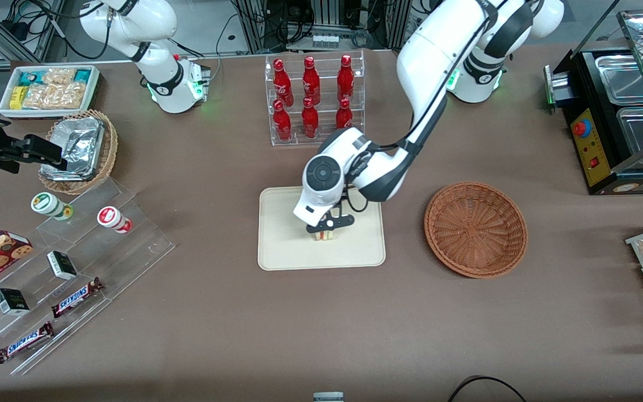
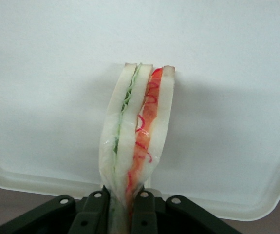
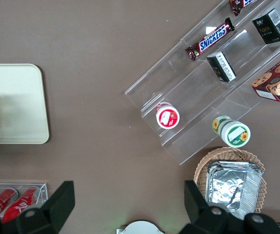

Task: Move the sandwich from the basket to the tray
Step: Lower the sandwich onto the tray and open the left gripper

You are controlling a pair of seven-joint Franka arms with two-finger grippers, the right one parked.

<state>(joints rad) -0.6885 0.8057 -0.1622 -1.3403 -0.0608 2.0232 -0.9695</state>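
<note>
I see the gripper (image 1: 328, 228) over the tray (image 1: 282, 245), its fingers (image 2: 97, 210) clamped on the sandwich (image 2: 137, 141), which is still held in the air. The basket (image 1: 475, 229) sits beside the tray, toward the working arm's end.

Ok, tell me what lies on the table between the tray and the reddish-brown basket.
Nothing: in the front view only bare brown tablecloth separates the tray from the basket. The gripper is over the tray, shut on the sandwich, not in that gap.
</note>
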